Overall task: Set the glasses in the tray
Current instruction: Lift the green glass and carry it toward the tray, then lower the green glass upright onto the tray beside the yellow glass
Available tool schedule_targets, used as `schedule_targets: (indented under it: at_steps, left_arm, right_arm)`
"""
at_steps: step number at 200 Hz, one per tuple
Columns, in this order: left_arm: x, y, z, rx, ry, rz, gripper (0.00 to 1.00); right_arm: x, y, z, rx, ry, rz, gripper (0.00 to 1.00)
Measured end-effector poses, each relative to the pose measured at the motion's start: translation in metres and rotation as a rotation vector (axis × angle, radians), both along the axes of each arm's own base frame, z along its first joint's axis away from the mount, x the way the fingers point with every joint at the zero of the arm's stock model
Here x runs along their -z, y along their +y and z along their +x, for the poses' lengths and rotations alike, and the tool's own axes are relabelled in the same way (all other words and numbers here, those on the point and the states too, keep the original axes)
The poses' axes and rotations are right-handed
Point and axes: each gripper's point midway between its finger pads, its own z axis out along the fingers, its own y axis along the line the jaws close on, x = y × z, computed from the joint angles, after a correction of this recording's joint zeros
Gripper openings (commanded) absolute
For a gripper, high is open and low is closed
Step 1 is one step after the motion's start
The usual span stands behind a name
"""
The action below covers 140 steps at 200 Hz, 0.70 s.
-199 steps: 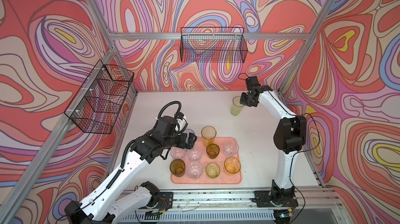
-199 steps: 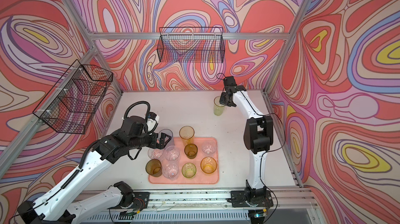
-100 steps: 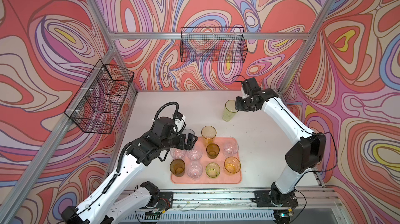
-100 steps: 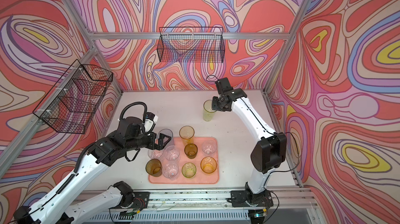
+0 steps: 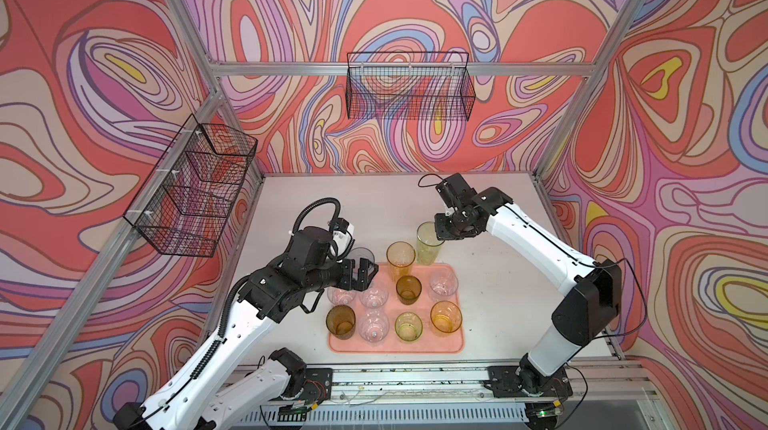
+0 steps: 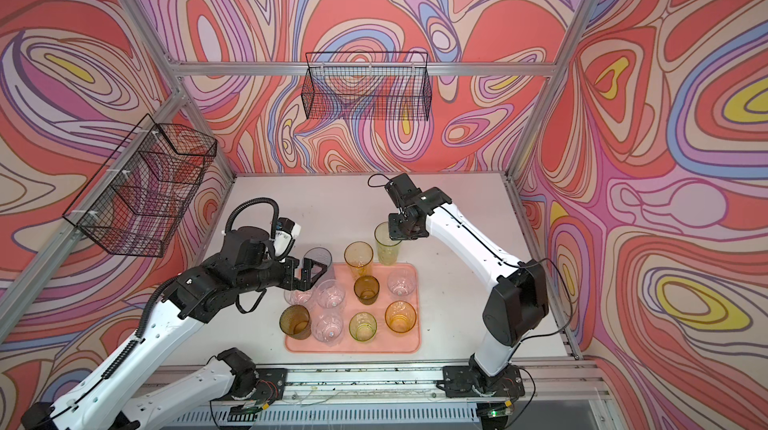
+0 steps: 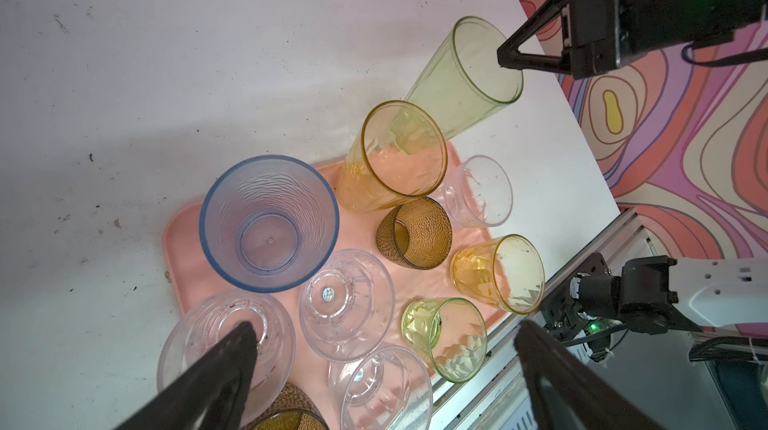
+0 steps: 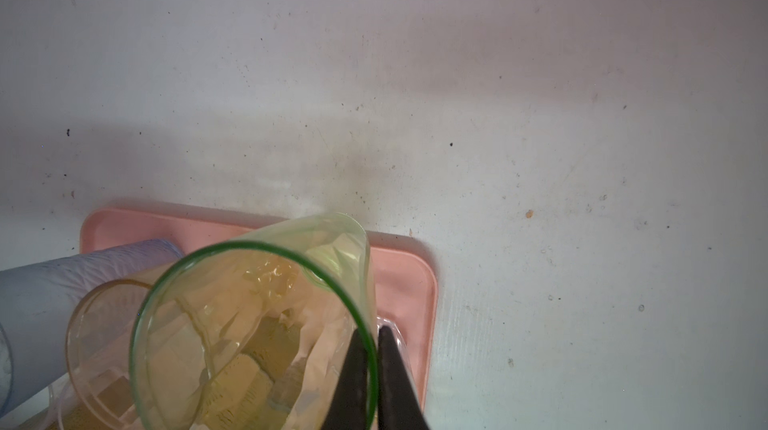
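Tall tumbler (image 5: 426, 247) translucent yellow-green, faceted (green rim).

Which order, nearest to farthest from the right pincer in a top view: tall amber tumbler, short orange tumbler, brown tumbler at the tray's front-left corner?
The right pincer is shut on the rim of the yellow-green tumbler.
1. Tall amber tumbler, far edge of the tray, just left of the pincer.
2. Short orange tumbler, front-right of tray.
3. Brown tumbler, front-left corner.
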Motion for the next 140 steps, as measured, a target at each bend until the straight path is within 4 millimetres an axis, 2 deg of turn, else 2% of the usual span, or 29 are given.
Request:
schedule_targets:
  at_steps: [86, 140]
  left_arm:
    - [0.002, 0.000, 0.000, 0.000, 0.004, 0.003, 1.00]
    - [0.007, 0.001, -0.001, -0.001, 0.015, 0.011, 1.00]
  right_arm:
    - [0.015, 0.005, -0.015, -0.003, 0.035, -0.019, 0.00]
    - [0.019, 0.005, -0.016, 0.000, 0.038, -0.028, 0.00]
